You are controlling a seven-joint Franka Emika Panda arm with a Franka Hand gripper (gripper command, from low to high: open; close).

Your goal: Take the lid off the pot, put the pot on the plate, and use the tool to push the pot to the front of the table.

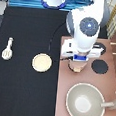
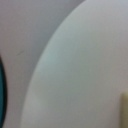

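one gripper [image 1: 79,57] low over the stove [image 1: 104,80], covering the pot; i can't tell its grip. plate [image 1: 42,62] and tool [image 1: 7,48] sit apart on the table [image 1: 25,96].

Gripper [image 1: 78,66] down over the stove counter [image 1: 62,89], hemmed by a black burner [image 1: 99,66] and the big grey pan [image 1: 85,102], with open black table [image 1: 21,91] between plate [image 1: 42,62] and tool [image 1: 8,48].

White, rounded arm – grey-blue round cap; end effector [image 1: 77,62] white with blue block.
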